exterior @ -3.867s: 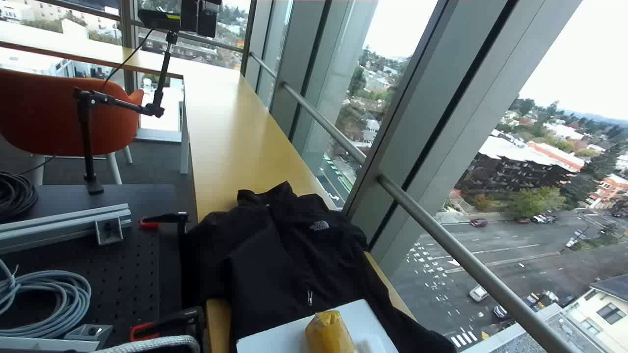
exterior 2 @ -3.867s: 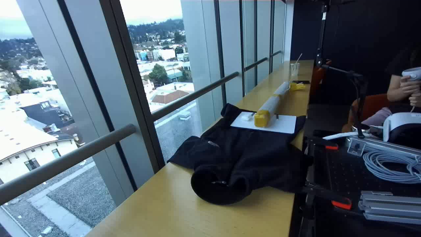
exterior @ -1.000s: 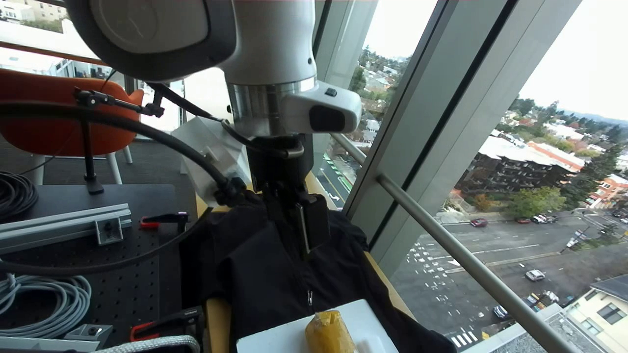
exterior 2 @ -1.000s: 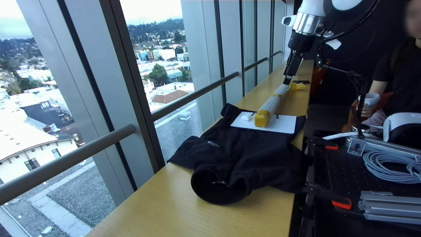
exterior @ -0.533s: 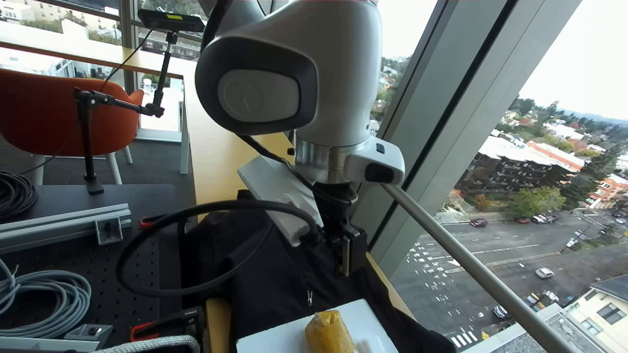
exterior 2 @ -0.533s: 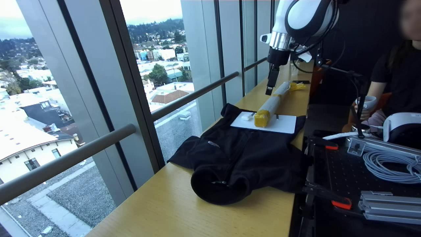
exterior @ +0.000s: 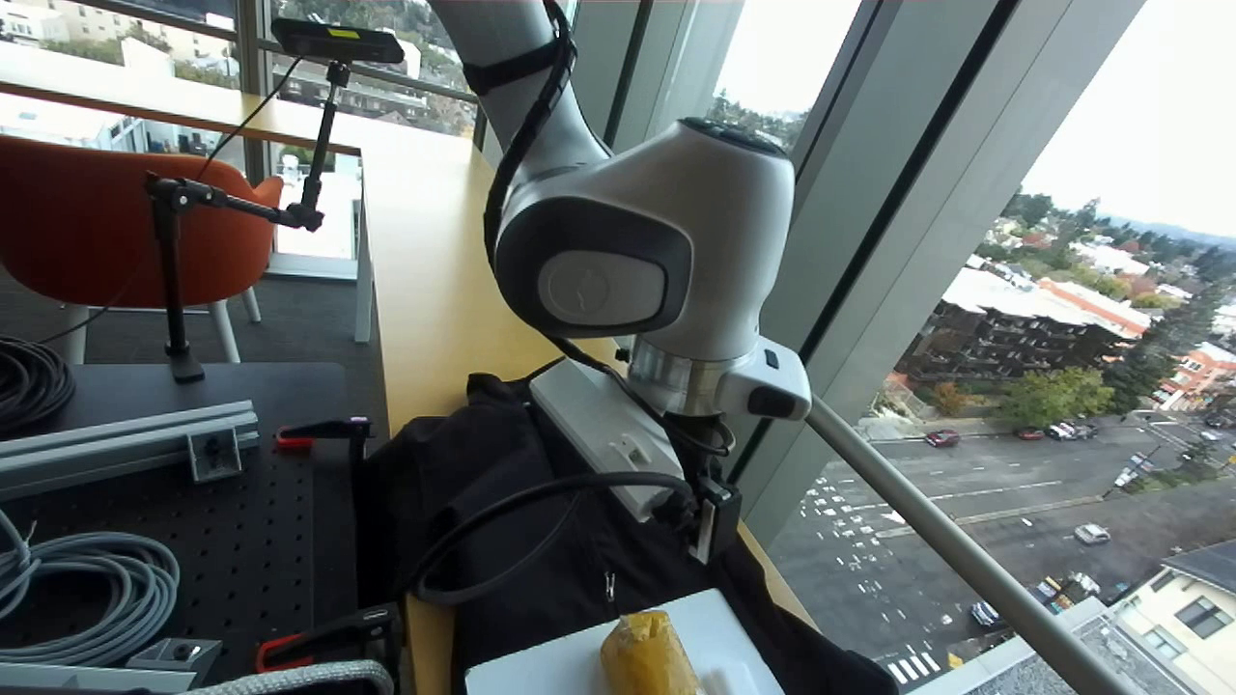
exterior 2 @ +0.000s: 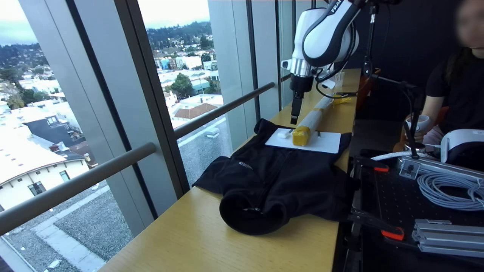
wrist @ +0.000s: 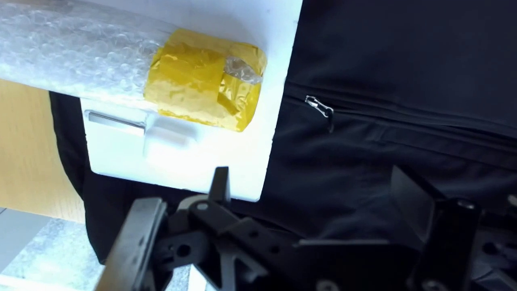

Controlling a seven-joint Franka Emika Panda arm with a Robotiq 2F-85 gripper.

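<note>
In an exterior view, the package (exterior: 651, 666) shows its yellow end (exterior: 643, 632); the wrist view adds bubble wrap (wrist: 80, 52). Near the package, the end effector (wrist: 313, 186) gapes.

- The tabletop (exterior 2: 204, 241) is pale wood, one edge running along windows (exterior 2: 181, 49).
- Grey frames (exterior 2: 152, 87) slant between the windows; a rail (exterior 2: 227, 108) runs across them along that edge.
- Rooftops (exterior 2: 194, 111), trees (exterior 2: 182, 84) and a street (exterior: 946, 521) show outside under white sky (exterior 2: 174, 13).
- A dark wall (exterior 2: 408, 49) rises beyond one end.
- At the opposite end, a counter (exterior: 68, 72) meets the tabletop's corner.
- Off the room-side edge, an orange chair (exterior: 87, 222) stands on dark floor (exterior: 304, 314).
- Daylight gleams on the tabletop.
</note>
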